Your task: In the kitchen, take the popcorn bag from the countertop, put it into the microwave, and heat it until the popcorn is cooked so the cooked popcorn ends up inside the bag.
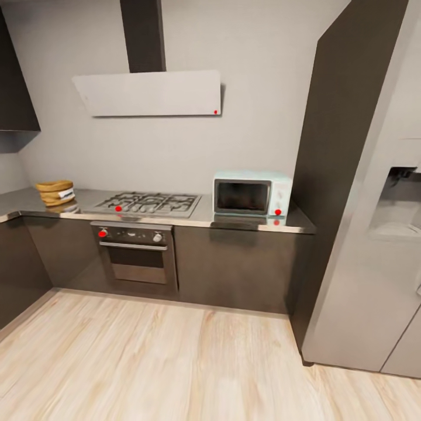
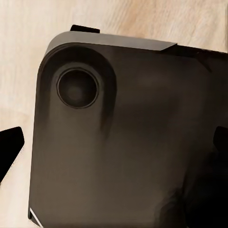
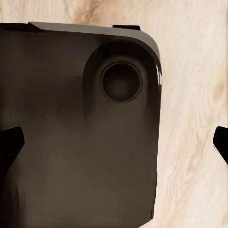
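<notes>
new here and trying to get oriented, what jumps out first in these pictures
The pale-blue microwave stands out, door shut, at the right end of the grey countertop, just beside a tall dark cabinet. At the far left end sits the tan popcorn bag, with the gas hob and built-in oven between them. Both wrist views look down on the robot's dark base over the light wood floor.
</notes>
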{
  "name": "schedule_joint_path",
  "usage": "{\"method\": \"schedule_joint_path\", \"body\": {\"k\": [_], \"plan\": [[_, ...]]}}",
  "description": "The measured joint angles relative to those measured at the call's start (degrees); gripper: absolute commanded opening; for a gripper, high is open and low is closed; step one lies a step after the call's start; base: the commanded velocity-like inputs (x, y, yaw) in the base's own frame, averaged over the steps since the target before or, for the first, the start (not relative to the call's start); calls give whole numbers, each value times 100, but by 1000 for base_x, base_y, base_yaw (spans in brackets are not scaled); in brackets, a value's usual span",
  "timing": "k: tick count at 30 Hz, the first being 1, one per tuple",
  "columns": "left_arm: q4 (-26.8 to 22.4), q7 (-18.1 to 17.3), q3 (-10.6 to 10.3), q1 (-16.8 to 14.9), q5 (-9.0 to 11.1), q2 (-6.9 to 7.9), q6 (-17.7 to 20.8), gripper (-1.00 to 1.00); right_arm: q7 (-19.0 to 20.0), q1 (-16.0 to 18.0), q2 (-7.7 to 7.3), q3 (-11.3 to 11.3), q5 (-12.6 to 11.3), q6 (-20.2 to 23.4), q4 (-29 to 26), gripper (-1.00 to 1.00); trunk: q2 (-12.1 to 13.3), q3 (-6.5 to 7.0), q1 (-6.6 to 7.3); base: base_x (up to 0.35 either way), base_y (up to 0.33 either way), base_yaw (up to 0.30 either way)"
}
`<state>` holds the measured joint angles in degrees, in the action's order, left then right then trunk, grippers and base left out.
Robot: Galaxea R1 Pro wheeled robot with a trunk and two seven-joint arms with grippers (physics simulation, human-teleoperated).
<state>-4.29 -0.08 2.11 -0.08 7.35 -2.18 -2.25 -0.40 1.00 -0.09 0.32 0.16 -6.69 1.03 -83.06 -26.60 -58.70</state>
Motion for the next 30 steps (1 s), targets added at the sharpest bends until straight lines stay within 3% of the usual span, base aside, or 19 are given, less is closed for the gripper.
{"method": "schedule_joint_path", "body": {"k": [12, 21, 30], "plan": [[-1, 0, 1, 0, -10, 0, 2, 100, 0, -1, 0, -6, 0, 0, 0, 100, 0, 0, -1, 294, 0, -178], [-10, 0, 8, 0, -9, 0, -7, 100, 0, 0, 0, -7, 0, 0, 0, 100, 1, 0, -4, 24, 0, -202], [-9, 0, 8, 0, -8, -7, -9, 100, 0, 0, -8, -8, 0, 10, 0, 100, 0, 0, -4, 0, 0, -19]]}}
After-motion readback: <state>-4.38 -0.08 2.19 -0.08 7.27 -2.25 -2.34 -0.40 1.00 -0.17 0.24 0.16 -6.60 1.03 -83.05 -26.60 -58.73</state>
